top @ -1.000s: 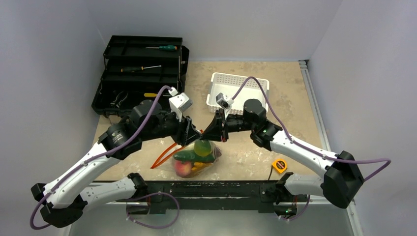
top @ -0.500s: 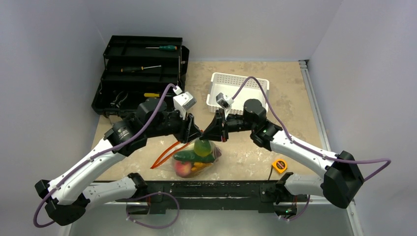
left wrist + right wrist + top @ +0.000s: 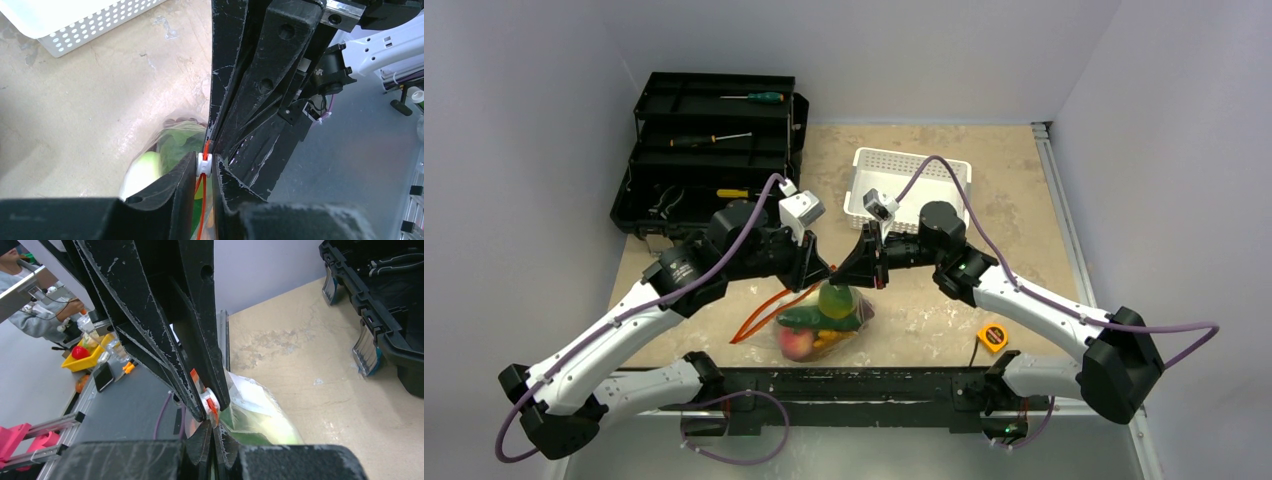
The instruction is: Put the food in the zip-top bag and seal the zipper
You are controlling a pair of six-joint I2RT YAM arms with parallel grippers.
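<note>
The clear zip-top bag [image 3: 824, 318] hangs over the table's near middle, holding the food: green cabbage, a cucumber [image 3: 816, 321], a pink peach [image 3: 796, 343] and orange pieces. My left gripper [image 3: 204, 165] is shut on the zipper's white slider [image 3: 203, 164], the orange-red strip running between its fingers. My right gripper [image 3: 214, 425] is shut on the bag's mouth edge just beside the slider [image 3: 208, 399]. Both grippers meet tip to tip above the bag [image 3: 836, 272]. An open length of the orange-red strip [image 3: 759, 315] trails to the left.
A white perforated basket [image 3: 909, 185] stands behind the grippers. A black toolbox [image 3: 709, 150] with screwdrivers lies at the back left. A yellow tape measure [image 3: 992, 336] lies at the near right. The black rail [image 3: 844, 385] runs along the near edge.
My left arm has dipped a little, and its gripper has closed. The right arm and the bag have stayed in place.
</note>
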